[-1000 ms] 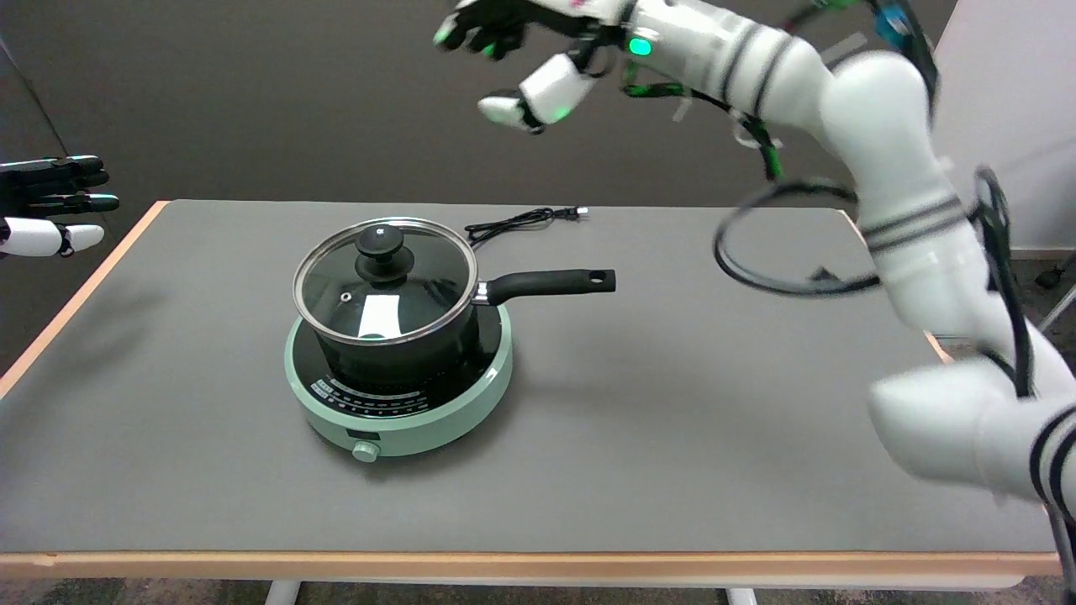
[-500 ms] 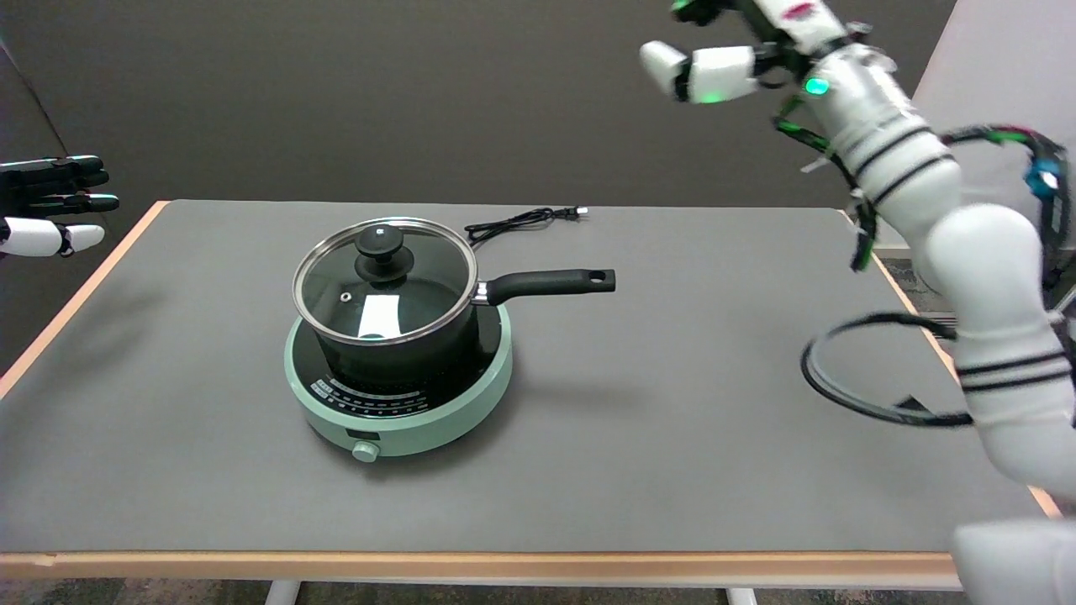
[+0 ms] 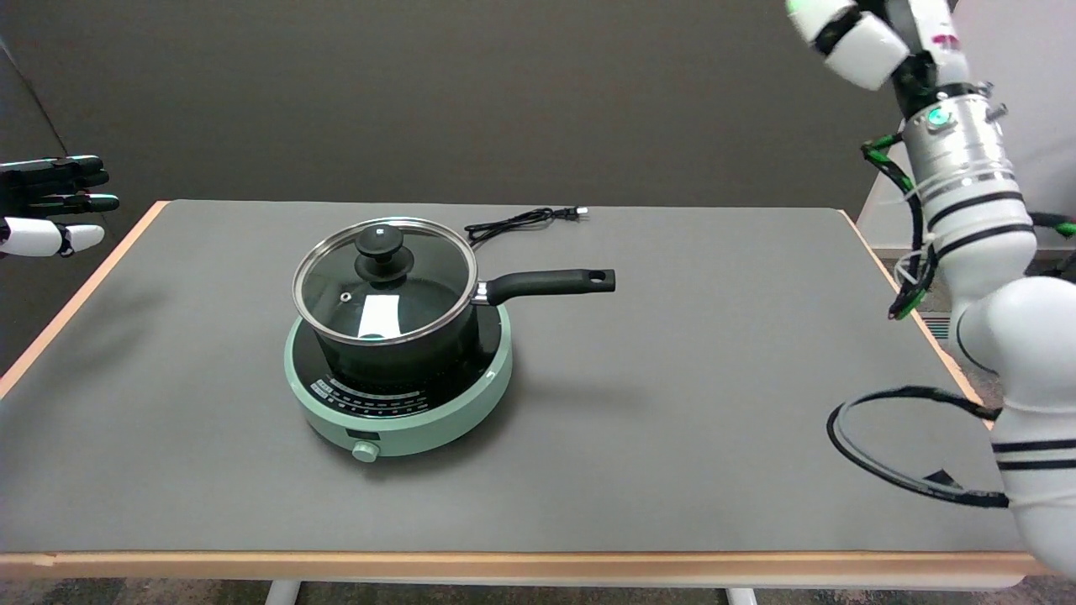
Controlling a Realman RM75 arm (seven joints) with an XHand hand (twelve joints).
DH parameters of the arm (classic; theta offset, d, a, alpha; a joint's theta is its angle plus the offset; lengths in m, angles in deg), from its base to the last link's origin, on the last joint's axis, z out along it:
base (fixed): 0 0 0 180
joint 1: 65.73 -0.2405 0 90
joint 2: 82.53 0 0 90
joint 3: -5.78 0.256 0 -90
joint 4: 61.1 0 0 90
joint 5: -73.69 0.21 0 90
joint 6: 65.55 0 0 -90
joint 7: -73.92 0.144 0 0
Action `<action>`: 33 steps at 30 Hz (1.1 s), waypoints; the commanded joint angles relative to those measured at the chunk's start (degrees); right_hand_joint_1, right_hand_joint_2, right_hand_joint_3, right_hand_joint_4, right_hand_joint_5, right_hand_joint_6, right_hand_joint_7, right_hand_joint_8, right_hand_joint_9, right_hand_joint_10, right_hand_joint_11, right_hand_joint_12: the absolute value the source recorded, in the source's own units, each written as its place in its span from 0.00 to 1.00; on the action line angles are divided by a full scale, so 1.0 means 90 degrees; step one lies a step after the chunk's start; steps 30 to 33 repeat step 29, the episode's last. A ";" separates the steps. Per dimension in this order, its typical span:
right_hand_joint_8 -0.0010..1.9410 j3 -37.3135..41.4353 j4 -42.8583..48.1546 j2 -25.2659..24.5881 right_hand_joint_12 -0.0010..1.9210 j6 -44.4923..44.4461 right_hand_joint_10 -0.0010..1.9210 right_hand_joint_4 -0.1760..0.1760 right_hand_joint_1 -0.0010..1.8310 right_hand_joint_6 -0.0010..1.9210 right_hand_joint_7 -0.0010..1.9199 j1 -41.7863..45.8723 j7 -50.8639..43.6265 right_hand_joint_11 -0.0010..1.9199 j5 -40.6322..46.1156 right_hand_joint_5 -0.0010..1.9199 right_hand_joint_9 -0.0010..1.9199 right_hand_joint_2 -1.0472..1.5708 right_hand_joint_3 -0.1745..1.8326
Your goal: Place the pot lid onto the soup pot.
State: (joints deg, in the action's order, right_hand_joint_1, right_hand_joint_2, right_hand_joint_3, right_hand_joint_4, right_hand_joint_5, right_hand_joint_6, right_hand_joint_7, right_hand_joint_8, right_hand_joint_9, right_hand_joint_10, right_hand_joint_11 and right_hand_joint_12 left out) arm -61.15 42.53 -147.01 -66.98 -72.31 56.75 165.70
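- The right hand is raised to the upper right corner, well apart from the cookware; most of it is cut off by the top edge, leaving only a couple of white segments and part of the wrist in sight.
- Whether its fingers are spread or curled cannot be told; nothing is seen in what little of the hand shows.
- The pot lid, clear glass with a metal rim and a black knob, sits on the soup pot, covering its mouth.
- Through the glass the inside of the pot is dark; a bright white patch on the lid looks like a reflection, so any contents are hard to make out.
- The pot stands on a pale green induction cooker left of the middle of the grey counter, its long black handle pointing right.
- The cooker's panel markings are too small to read.
- A black power cord lies behind the pot near the far edge.
- A black cable loop hangs from the right arm at lower right, partly hidden behind the arm.
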 commanded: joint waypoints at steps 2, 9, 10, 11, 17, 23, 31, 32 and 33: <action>0.09 0.0106 0.0260 -0.0833 0.33 -0.1512 0.11 0.63 0.13 0.09 0.14 0.0747 0.0954 0.17 0.0567 0.15 0.19 0.61 0.47; 0.09 -0.0198 0.0086 -0.0838 0.33 -0.1845 0.11 0.60 0.11 0.09 0.14 0.0753 0.1387 0.15 0.0529 0.16 0.18 0.62 0.47; 0.09 -0.0221 0.0074 -0.0838 0.33 -0.1872 0.11 0.60 0.10 0.09 0.14 0.0757 0.1436 0.15 0.0520 0.16 0.18 0.62 0.47; 0.09 -0.0245 0.0053 -0.0838 0.33 -0.1899 0.11 0.60 0.10 0.09 0.14 0.0762 0.1549 0.14 0.0514 0.16 0.18 0.62 0.46; 0.09 -0.0304 0.0027 -0.0794 0.33 -0.1925 0.12 0.61 0.10 0.09 0.14 0.0750 0.1852 0.14 0.0478 0.17 0.18 0.62 0.46; 0.09 -0.0375 -0.0009 -0.0776 0.33 -0.1925 0.12 0.61 0.11 0.09 0.14 0.0682 0.1852 0.14 0.0478 0.18 0.18 0.62 0.46; 0.09 -0.0434 -0.0028 -0.0774 0.32 -0.1927 0.12 0.62 0.11 0.09 0.14 0.0668 0.1862 0.13 0.0464 0.18 0.18 0.62 0.46; 0.09 -0.0434 -0.0028 -0.0774 0.32 -0.1927 0.12 0.62 0.11 0.09 0.14 0.0668 0.1862 0.13 0.0464 0.18 0.18 0.62 0.46; 0.09 -0.0434 -0.0028 -0.0774 0.32 -0.1927 0.12 0.62 0.11 0.09 0.14 0.0668 0.1862 0.13 0.0464 0.18 0.18 0.62 0.46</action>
